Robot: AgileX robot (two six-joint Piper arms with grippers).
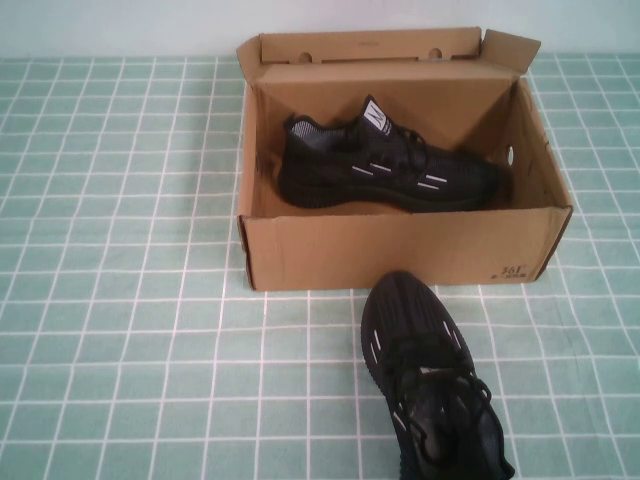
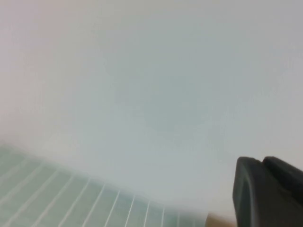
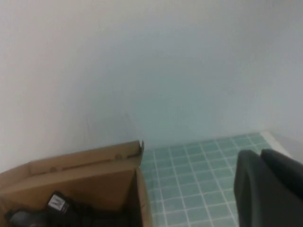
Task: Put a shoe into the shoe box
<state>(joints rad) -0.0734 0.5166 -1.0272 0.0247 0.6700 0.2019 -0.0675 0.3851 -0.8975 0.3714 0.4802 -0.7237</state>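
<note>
One shoe (image 1: 385, 165) is seen lying inside the box (image 1: 400, 250), on its sole, lengthwise along the box, heel to the robot's left and toe to the right, its white tongue label turned up. The box stands open on the tiled table (image 1: 120, 300), its lid (image 1: 370, 48) folded up at the far side against the pale wall (image 1: 120, 25). A second shoe (image 1: 430, 385) is seen on the table just in front of the box, toe pointing at the front wall, near but apart from it; its heel is cut off by the lower edge of the high view.

Neither arm is seen in the high view. Only a dark part of the left gripper (image 2: 267, 194) is seen in its wrist view, held above the table and facing the wall; its jaws are clenched on nothing. The right gripper (image 3: 267, 189) is likewise shown only in part, raised near the box's right end, and its jaws are clenched on nothing too.
</note>
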